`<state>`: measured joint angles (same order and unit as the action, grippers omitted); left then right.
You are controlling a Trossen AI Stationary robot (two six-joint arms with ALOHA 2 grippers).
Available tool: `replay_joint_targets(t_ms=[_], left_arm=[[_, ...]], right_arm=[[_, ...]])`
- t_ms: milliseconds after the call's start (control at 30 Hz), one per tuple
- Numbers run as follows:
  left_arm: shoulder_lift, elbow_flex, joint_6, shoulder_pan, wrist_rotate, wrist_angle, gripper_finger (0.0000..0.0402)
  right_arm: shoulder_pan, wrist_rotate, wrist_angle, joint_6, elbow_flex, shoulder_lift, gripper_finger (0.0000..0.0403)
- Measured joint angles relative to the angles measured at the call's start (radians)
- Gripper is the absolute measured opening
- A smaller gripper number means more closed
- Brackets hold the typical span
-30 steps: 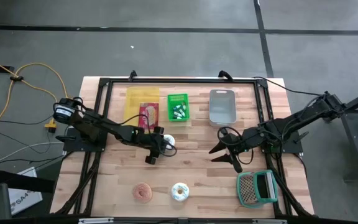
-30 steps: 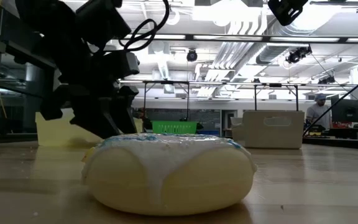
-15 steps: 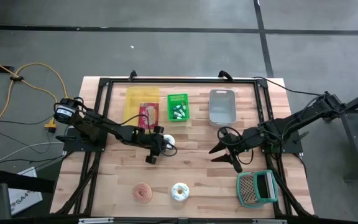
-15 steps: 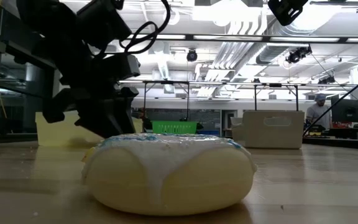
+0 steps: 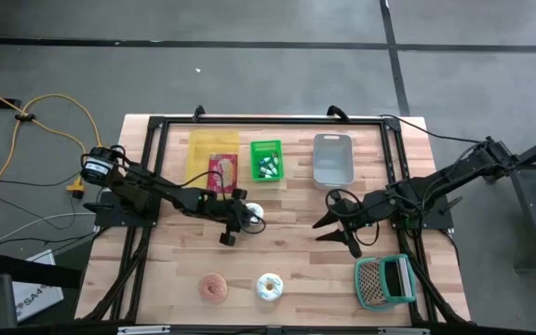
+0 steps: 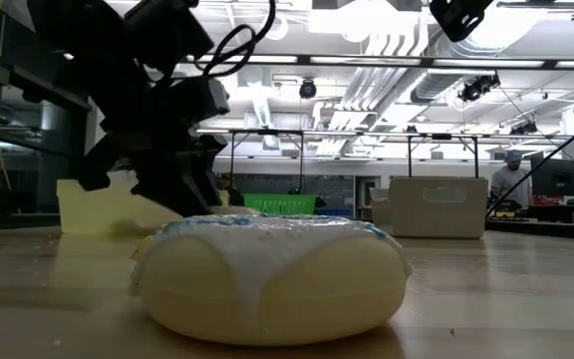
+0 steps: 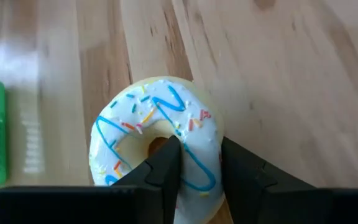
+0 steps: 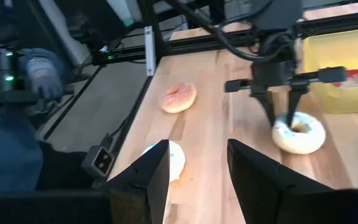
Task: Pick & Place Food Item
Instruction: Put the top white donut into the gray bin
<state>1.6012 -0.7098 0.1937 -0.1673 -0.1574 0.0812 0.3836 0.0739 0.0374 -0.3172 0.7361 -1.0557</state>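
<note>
Left of centre in the high view, the left gripper point(image 5: 238, 223) pinches one side of the ring of a blue-striped white donut point(image 7: 157, 140), one finger through its hole, on the wooden table point(image 5: 296, 270). Right of centre, the right gripper point(image 5: 335, 234) hangs spread and empty. The narrow bite on soft icing could slip when lifted.

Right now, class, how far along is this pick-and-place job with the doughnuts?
Done: nothing placed; the pink doughnut and another white doughnut lie on the table.
In hand: the left gripper straddles one side of the blue-striped doughnut, one finger in its hole.
Left: lifting and placing. The right gripper waits, open.
</note>
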Motion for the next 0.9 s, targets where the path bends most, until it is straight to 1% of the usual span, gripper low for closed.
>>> replay_joint_targets(t_ms=[200, 333, 433, 600, 667, 767, 900], left_arm=[[0.000, -0.056, 0.070, 0.000, -0.010, 0.001, 0.0097], [0.000, -0.105, 0.141, -0.003, -0.048, -0.002, 0.0097], [0.000, -0.144, 0.217, -0.018, -0.114, -0.006, 0.0097], [0.000, -0.202, 0.371, -0.068, -0.284, -0.007, 0.0097], [0.000, -0.219, 0.418, -0.089, -0.336, -0.005, 0.0097], [0.000, -0.237, 0.458, -0.119, -0.368, -0.005, 0.0097], [0.000, -0.248, 0.493, -0.159, -0.405, 0.006, 0.0097]], right_arm=[[0.000, 0.085, -0.012, -0.033, 0.000, 0.000, 0.0148], [0.000, 0.151, -0.012, -0.107, 0.000, 0.000, 0.0148], [0.000, 0.189, -0.012, -0.192, 0.000, 0.000, 0.0148], [-0.005, 0.216, -0.011, -0.331, 0.000, 0.000, 0.0148], [-0.023, 0.206, -0.010, -0.378, 0.000, 0.000, 0.0148], [-0.063, 0.152, 0.002, -0.442, 0.000, -0.011, 0.0148], [-0.125, 0.015, -0.012, -0.486, 0.000, -0.073, 0.0153]])
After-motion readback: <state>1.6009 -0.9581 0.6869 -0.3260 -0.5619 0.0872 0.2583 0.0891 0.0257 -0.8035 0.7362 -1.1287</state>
